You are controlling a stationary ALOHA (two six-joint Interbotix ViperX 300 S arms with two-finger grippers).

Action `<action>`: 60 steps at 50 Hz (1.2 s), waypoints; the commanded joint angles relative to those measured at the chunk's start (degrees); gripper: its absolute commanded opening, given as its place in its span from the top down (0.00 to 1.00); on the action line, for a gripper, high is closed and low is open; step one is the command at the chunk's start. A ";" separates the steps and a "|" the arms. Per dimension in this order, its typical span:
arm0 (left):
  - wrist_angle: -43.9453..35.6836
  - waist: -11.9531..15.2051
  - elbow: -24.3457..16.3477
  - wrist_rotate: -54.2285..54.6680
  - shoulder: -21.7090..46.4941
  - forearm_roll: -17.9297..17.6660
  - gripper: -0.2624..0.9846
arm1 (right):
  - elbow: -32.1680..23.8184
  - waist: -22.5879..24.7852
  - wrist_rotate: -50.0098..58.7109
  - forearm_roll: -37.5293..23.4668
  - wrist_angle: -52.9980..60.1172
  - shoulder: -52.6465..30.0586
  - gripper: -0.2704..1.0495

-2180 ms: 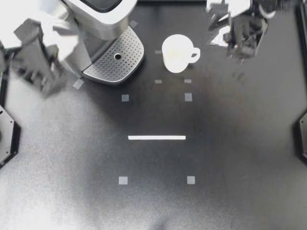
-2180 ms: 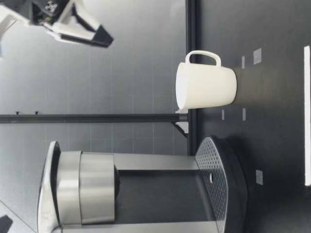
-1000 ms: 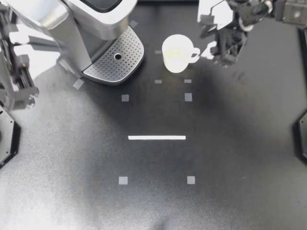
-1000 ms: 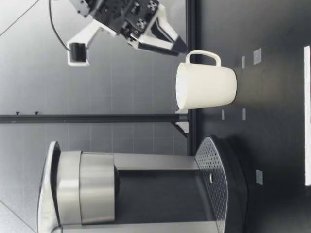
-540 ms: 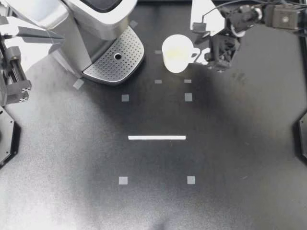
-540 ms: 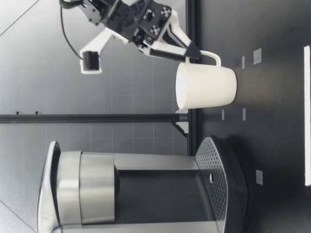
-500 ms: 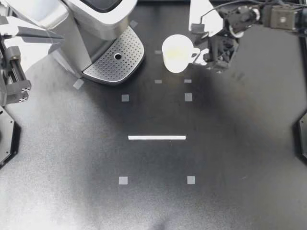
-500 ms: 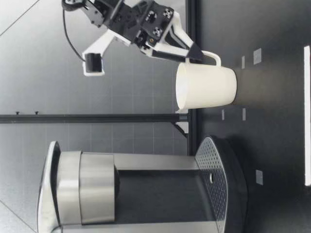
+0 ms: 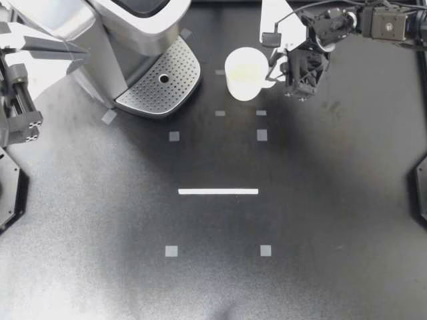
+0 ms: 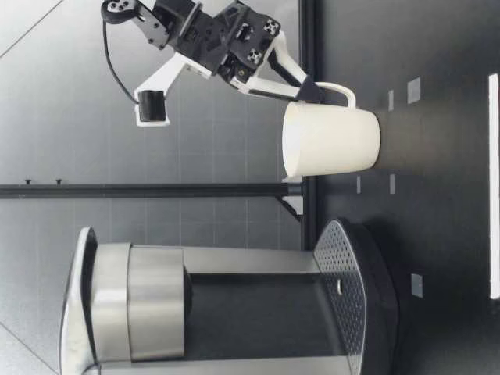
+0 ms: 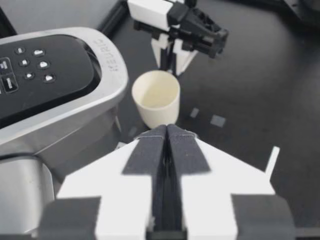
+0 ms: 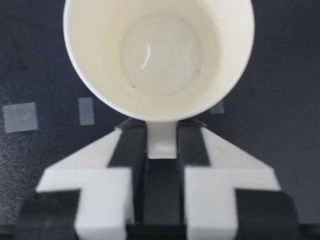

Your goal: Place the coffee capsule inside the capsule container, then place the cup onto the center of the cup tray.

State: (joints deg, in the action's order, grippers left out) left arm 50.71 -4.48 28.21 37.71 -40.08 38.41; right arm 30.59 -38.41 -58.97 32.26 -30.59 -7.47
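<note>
— The cup (image 9: 243, 75): where is it?

— I'll start nearest me. A white strip (image 9: 218, 191) lies across the dark surface (image 9: 320, 220), with small grey tape squares (image 9: 174, 136) around it. Past those, the cup stands upright on the surface, mouth up, near the far edge, with more tape squares beside it. It is next to the coffee machine (image 9: 127, 23) but apart from the perforated cup tray (image 9: 160, 83). A bare stretch of surface lies between the two.

— And your right pincer (image 9: 279, 75)?

— It is at the cup's handle side. In my right wrist view the handle (image 12: 161, 142) sits between the two black pads (image 12: 131, 145), which lie against it from both sides, and I see no gap. So it is pinching the cup by the handle. From table height, the fingertips meet the handle near its top, and the cup's base rests on the surface.

— The left pincer (image 9: 75, 48)?

— Its fingers are pressed together. It hangs high beside the machine, well apart from the cup, pointing across the machine's lid toward the cup. Its wrist view shows the cup's pale inside, with my right pincer just behind.

— Farthest back?

— The machine, at the far left corner, with its button panel (image 11: 30, 62) on top.
</note>
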 commanded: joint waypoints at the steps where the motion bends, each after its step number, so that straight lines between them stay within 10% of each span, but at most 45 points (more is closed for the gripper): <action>1: -0.18 -0.09 -1.05 0.09 -0.26 0.35 0.73 | -1.32 0.26 0.09 0.18 -0.18 1.58 0.67; 35: -0.62 -0.09 -1.49 0.09 -0.26 0.35 0.73 | -3.52 3.60 1.58 1.23 0.09 7.38 0.67; 60: -0.70 -0.09 -1.41 0.09 -0.35 0.53 0.73 | -17.67 8.79 1.67 2.99 1.67 -5.19 0.67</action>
State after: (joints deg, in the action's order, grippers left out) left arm 50.45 -4.48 28.21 37.79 -40.08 38.58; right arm 16.26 -29.79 -57.39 34.98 -29.36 -12.83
